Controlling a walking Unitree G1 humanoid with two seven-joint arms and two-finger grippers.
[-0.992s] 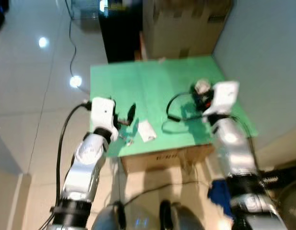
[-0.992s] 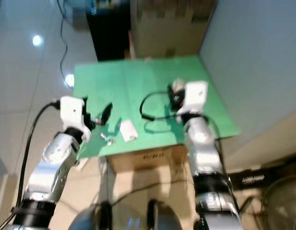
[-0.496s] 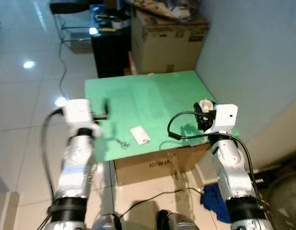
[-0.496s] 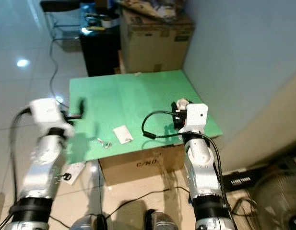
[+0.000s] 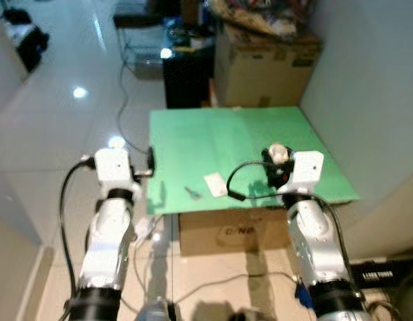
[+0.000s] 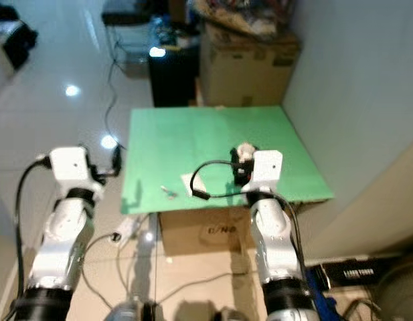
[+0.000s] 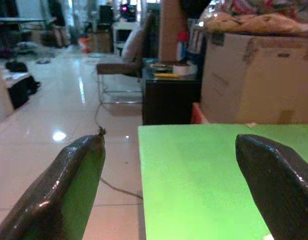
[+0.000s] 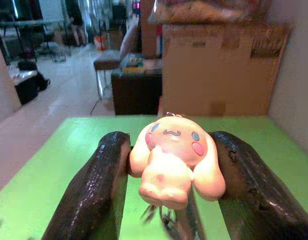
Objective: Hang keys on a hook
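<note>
Evidently the keys are already in the grasp: in the right wrist view a cream cartoon-dog keychain figure (image 8: 172, 161) is pinched between the two black fingers (image 8: 96, 192) of the right end effector (image 5: 276, 165), with thin metal parts, probably the keys (image 8: 162, 215), dangling blurred beneath it. In the left eye view the right end effector is seen at centre right of the frame, held above the green desk (image 5: 213, 137) near its front right portion. The left end effector (image 5: 150, 159) is at centre left, just at the desk's left edge, its fingers spread wide and holding nothing. A small metal item (image 5: 191, 192) and a white card (image 5: 215, 184) lie on the desk between the two arms, toward the front edge. A cardboard box (image 5: 268, 63) and a dark cabinet (image 5: 187, 77) stand beyond the desk in the upper part of the frame. No hook can be made out, so which way it lies from the held keychain cannot be told; the right arm is judged the one to carry the load there, the figure's long axis hanging downward.
</note>
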